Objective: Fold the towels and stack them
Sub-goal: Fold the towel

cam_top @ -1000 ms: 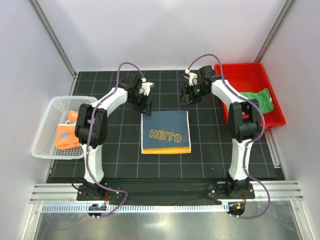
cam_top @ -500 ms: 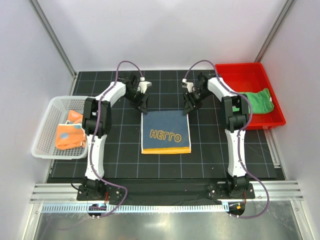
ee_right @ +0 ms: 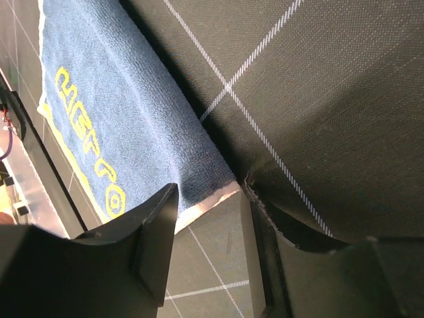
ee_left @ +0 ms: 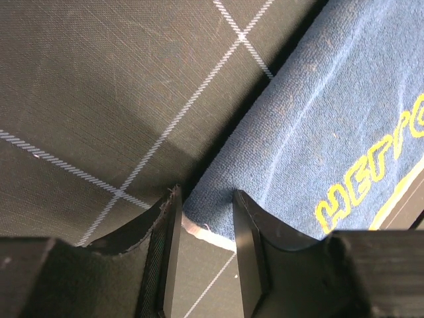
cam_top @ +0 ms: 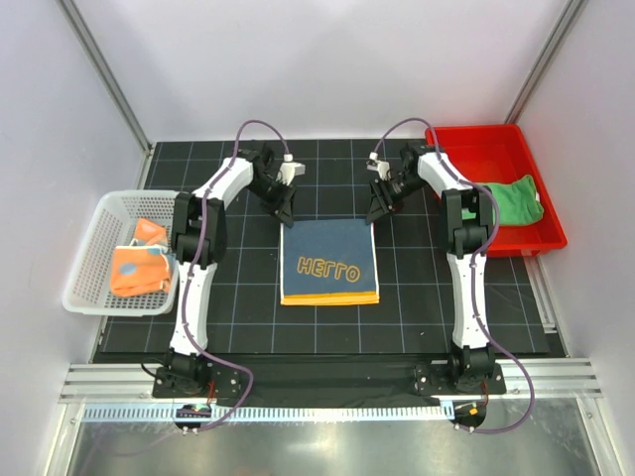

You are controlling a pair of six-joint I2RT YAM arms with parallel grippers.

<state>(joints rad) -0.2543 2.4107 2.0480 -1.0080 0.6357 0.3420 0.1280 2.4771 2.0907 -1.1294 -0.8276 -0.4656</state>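
Straddling the far-left corner of the blue towel (cam_top: 329, 263), the left jaws stand narrowly parted. One finger (ee_left: 248, 258) touches the cloth's edge and the other rests on the bare mat just beside it. The corner lies flat between them and is not lifted. The right jaws stand the same way at the far-right corner, with a small gap between their fingers (ee_right: 156, 238) and the white-trimmed corner tip inside it.

The blue towel lies flat at the middle of the black gridded surface (cam_top: 446, 297), its edges running along the grid lines. It is nearly square, slightly wider from left to right, with an orange-yellow band along its near edge. Yellow outline letters cross it from left to right and read roughly HELLO, the two L's upside down in the top view.

Bare mat surrounds the blue towel on every side. Well to its left, across the mat's edge, a white basket (cam_top: 84, 297) holds the orange-patched towel (cam_top: 139, 270). Well to its right and farther back, a red bin (cam_top: 466, 134) holds the green towel (cam_top: 516, 201), bunched at the bin's right end.
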